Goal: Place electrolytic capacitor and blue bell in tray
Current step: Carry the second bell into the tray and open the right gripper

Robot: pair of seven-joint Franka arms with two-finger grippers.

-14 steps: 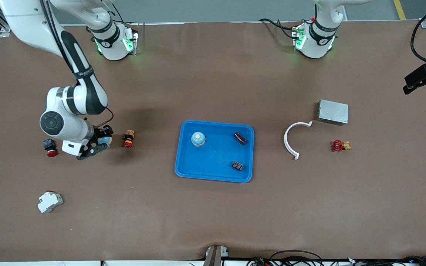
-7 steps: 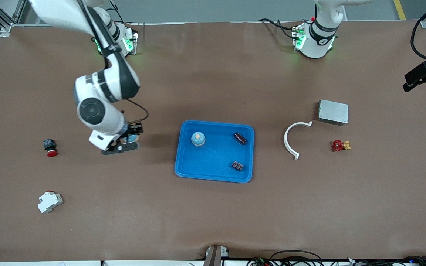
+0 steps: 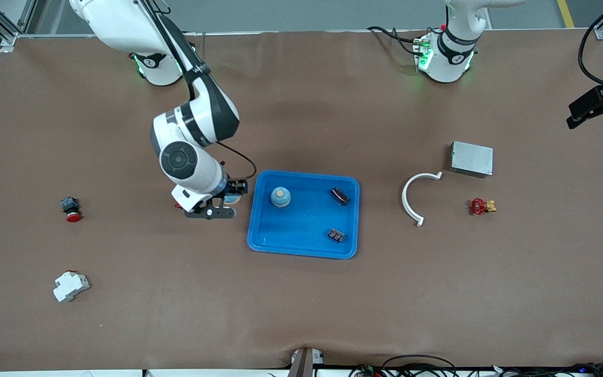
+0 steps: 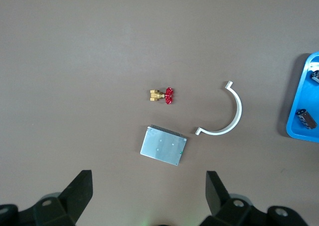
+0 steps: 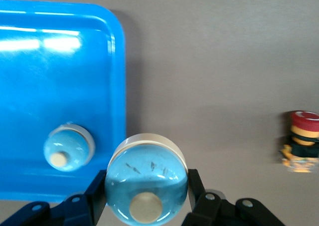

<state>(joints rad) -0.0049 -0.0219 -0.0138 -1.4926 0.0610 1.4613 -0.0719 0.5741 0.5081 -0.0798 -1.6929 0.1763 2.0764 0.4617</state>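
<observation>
Brown paper is covering the whole table, with the blue tray (image 3: 303,214) sitting near its middle. Over the last second the right gripper (image 3: 224,204) has been travelling from the right arm's end of the table, and it is now hanging just beside the tray's edge, its claw clamped on a blue bell (image 5: 146,185). Another blue bell (image 3: 280,197) and two dark capacitors (image 3: 339,196) are already lying in the tray, so probably only crossing the rim and releasing remain. The left gripper (image 4: 149,198) is waiting, jaws wide and empty, above the grey metal box (image 4: 163,145).
</observation>
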